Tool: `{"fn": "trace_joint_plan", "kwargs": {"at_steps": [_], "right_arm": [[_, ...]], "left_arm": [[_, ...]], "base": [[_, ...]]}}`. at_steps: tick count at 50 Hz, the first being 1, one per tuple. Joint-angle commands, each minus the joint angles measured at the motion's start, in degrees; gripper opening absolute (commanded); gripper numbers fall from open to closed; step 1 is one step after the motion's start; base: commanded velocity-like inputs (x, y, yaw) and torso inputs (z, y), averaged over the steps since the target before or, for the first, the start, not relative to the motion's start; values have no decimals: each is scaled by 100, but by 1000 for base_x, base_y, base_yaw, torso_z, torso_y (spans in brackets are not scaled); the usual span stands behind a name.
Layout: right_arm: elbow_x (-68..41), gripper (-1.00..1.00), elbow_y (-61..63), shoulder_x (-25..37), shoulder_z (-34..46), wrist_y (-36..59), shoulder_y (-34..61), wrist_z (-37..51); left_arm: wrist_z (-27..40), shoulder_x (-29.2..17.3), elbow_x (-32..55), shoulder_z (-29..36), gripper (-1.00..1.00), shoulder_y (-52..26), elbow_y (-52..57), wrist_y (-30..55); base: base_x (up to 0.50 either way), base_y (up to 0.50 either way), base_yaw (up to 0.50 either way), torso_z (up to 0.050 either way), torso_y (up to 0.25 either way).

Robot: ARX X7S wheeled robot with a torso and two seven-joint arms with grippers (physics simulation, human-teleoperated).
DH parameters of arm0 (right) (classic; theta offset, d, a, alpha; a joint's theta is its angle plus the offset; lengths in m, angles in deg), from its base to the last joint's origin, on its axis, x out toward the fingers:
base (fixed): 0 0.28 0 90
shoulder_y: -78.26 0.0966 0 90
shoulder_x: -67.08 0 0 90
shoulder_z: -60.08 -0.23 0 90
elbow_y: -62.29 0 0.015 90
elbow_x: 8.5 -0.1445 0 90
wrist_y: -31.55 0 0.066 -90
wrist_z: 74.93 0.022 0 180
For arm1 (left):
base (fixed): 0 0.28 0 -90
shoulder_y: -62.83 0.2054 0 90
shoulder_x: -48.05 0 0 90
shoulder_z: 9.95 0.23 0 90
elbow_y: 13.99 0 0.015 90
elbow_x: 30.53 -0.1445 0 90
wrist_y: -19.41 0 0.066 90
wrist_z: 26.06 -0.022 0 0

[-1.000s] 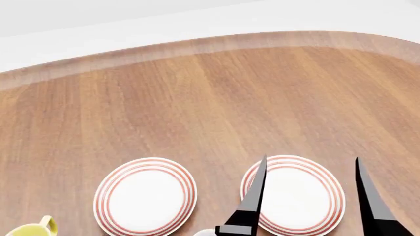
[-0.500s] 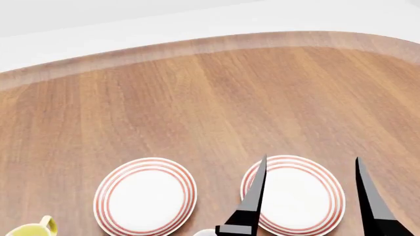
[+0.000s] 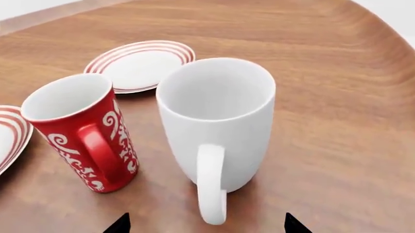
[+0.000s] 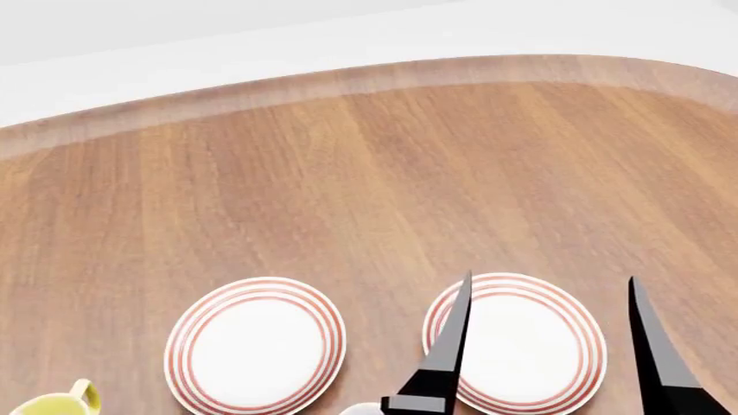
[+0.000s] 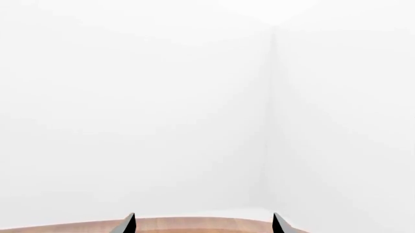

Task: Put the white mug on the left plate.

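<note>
**Robot body: black finger blades only**

We see little of the robot. In the head view, the right gripper [image 4: 544, 346] shows as two long, matte black fingers [image 4: 454, 341], flat and tapering to sharp points, the left one widening into a blocky black base with a pale edge. No cables, screws or markings visible. In the right wrist view just two small black fingertips [image 5: 129, 224]. The left gripper [image 3: 206, 224] shows only two tiny black triangular tips [image 3: 119, 225].
</note>
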Motion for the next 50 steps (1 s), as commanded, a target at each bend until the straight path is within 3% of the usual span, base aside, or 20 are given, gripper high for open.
{"fn": "trace_joint_plan", "kwargs": {"at_steps": [1, 50], "right_arm": [[-46, 100, 8, 41, 5, -22, -7, 56], [-203, 100, 8, 225, 105, -26, 62, 297]], "left_arm": [[24, 122, -11, 87, 100, -131, -253, -17], [84, 397, 35, 273, 100, -626, -950, -165]], "base": [[0, 0, 0, 0, 0], [0, 0, 0, 0, 0]]}}
